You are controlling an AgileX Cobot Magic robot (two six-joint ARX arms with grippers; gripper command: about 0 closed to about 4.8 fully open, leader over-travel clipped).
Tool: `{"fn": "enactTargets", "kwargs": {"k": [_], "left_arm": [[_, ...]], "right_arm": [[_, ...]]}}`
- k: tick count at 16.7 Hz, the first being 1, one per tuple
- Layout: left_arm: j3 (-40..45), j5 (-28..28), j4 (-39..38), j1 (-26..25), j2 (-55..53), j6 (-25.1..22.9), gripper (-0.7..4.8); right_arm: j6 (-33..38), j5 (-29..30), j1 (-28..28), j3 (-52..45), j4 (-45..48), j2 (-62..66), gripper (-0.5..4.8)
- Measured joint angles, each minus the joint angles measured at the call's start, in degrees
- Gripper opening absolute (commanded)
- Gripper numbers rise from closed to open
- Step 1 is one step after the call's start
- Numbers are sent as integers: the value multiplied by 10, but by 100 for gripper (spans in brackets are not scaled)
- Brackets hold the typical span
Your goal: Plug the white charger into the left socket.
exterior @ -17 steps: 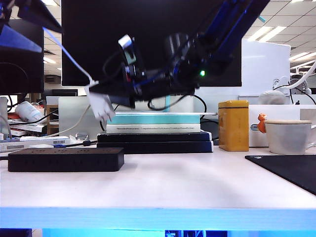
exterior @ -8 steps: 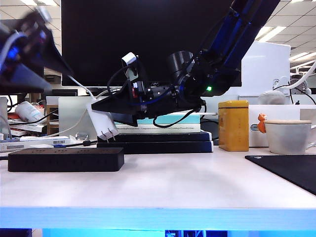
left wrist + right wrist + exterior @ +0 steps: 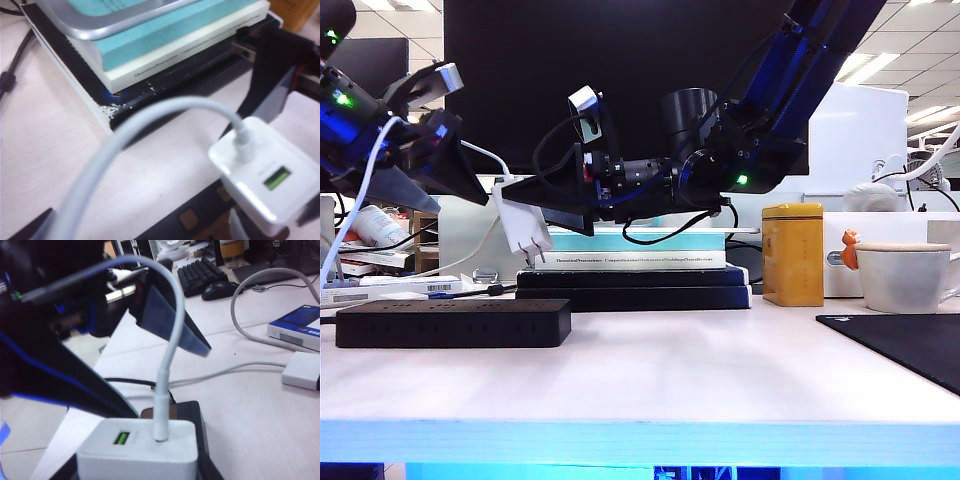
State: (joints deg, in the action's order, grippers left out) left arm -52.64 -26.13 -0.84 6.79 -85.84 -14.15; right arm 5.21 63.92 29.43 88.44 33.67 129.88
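Look first at the exterior view. The right claw [image 3: 520, 200] reaches across from the right side and grasps the white charger [image 3: 523, 225] by its body. The charger hangs in the air with its prongs pointing down and tilted slightly. It sits above and just behind the right end of the black power strip [image 3: 452, 324], clear of its top face. You cannot make out the individual sockets from this side-on angle.

The power strip lies flat on the desk [image 3: 650, 375] at the left. Behind it you see a stack of books [image 3: 635, 268], with a yellow tin [image 3: 793, 253] and a white mug [image 3: 905, 275] further right.

The left claw [image 3: 445, 165] hovers at the upper left, near the charger's thin white cable [image 3: 485, 155]. Its fingers stand spread wide and grasp nothing.

In the right wrist view, the charger [image 3: 137, 450] fills the lower part of the frame, seated between the right claw's fingers, with its green-lit port facing the camera. The cable [image 3: 167, 365] rises from it and arches over. The left claw's dark fingers [image 3: 170, 320] show beyond the cable.

In the left wrist view, the charger [image 3: 265, 180] sits above the power strip [image 3: 195, 215], where you can see socket openings. The cable [image 3: 150, 125] curves across the frame in front of the book stack [image 3: 165, 45].
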Motion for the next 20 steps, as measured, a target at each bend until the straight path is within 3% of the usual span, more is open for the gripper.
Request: {"fn": "enactTargets", "kwargs": {"k": [11,20], "left_arm": [[0,-2,27,7,-37,22,479],[1,32,54,42,-59,22,479]], "right_arm": [[0,-2,13,-14,16,8,202],[-18,-12,6,-30,13,12,202]]}}
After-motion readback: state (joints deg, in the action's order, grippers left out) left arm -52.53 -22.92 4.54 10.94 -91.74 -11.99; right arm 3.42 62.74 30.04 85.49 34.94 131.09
